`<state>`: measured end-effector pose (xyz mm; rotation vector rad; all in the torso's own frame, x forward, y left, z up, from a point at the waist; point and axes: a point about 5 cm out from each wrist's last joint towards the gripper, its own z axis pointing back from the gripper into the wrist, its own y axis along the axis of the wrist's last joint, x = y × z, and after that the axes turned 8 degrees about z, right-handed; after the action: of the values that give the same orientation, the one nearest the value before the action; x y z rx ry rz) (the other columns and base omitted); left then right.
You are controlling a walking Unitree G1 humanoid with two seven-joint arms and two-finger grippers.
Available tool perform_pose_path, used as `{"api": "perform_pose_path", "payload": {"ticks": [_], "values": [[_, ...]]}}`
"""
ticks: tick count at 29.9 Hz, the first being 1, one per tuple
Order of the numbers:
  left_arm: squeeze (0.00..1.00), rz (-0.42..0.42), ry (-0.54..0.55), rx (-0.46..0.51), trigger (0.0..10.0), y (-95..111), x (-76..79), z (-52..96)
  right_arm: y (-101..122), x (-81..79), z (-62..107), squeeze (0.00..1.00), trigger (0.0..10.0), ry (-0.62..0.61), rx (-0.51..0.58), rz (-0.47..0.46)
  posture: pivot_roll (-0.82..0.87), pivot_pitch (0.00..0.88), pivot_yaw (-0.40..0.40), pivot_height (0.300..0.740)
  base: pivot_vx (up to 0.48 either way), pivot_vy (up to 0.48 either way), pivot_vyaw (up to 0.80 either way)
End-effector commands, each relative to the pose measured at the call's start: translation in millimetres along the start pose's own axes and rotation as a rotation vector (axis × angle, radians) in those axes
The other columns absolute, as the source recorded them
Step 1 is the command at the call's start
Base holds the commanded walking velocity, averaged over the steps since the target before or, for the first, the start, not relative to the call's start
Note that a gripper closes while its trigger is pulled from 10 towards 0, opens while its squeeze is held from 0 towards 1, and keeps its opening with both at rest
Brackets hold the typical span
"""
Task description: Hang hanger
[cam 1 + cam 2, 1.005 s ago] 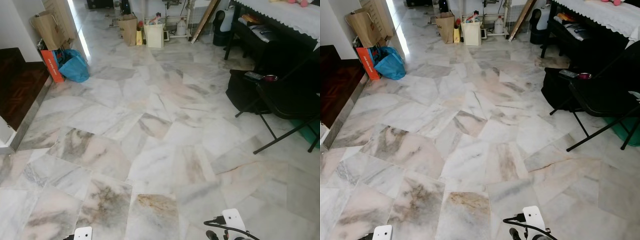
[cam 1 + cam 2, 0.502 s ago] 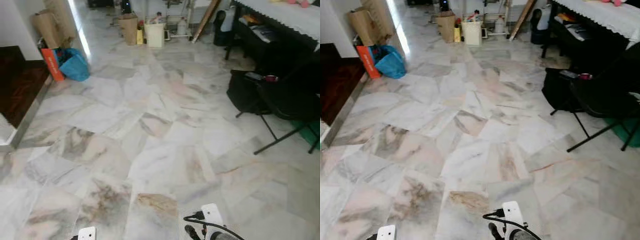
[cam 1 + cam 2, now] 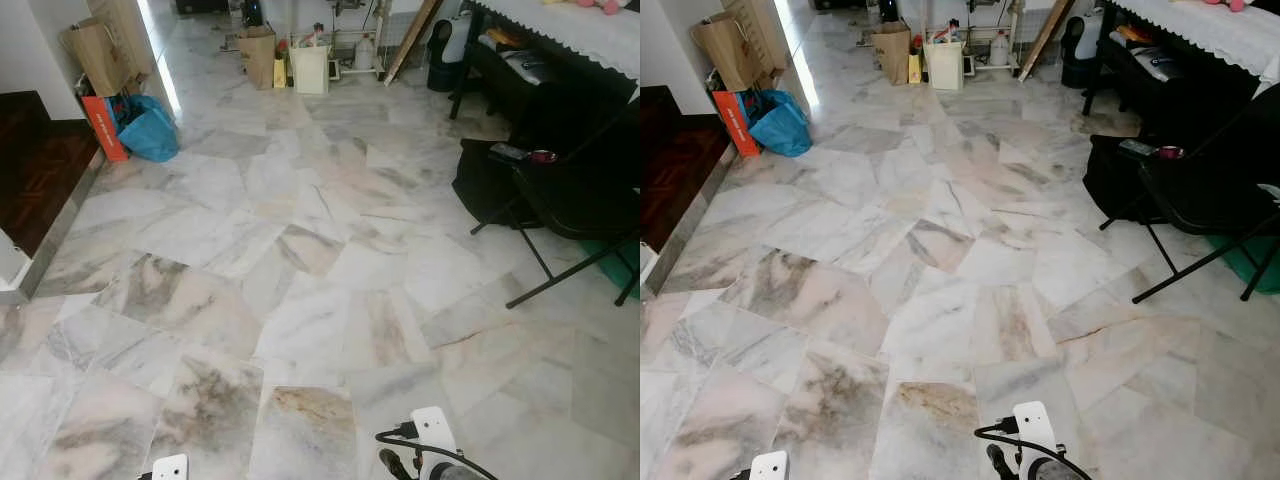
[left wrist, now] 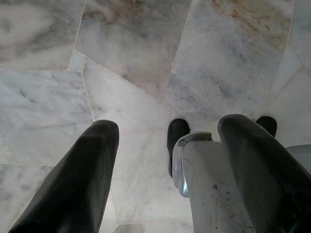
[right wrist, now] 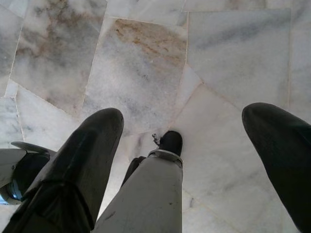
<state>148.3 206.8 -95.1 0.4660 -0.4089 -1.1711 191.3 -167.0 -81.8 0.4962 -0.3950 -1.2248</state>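
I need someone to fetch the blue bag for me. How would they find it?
Follow the marble floor to its far left side, beside the dark wooden step. The blue bag slumps on the floor there, against an upright orange box. It is the only blue thing; the bags nearby are brown paper.

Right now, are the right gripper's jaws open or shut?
Open. In the right wrist view the right gripper has its two black fingers spread wide apart, with marble floor between them and nothing held.
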Motion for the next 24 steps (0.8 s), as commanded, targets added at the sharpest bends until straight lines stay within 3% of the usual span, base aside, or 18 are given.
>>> {"api": "perform_pose_path", "payload": {"ticks": [1,7,22,24], "values": [[0.0,0.007,0.004,-0.004,10.0,-1.9,-2.7,0.7,-0.5,-0.8,-0.1,0.0,10.0,-0.003,0.001,-0.004,-0.09,0.0,0.022,0.74,0.0,0.0,0.0],[0.0,0.008,0.005,-0.005,10.0,-2.2,-2.8,0.7,-1.0,-0.4,-0.1,0.0,10.0,-0.008,-0.007,-0.004,-0.09,0.0,0.02,0.74,0.0,0.0,0.0],[0.0,0.02,0.001,-0.006,10.0,-0.7,-3.7,0.4,-1.2,-0.8,-0.2,0.0,10.0,0.003,-0.022,0.023,-0.1,0.0,0.023,0.74,0.0,0.0,-0.77],[0.0,-0.008,0.0,-0.011,10.0,-1.7,-3.5,0.6,-1.6,-0.8,-0.2,0.0,10.0,0.003,-0.023,0.024,-0.09,0.0,0.023,0.74,0.0,0.0,-0.76]]}}
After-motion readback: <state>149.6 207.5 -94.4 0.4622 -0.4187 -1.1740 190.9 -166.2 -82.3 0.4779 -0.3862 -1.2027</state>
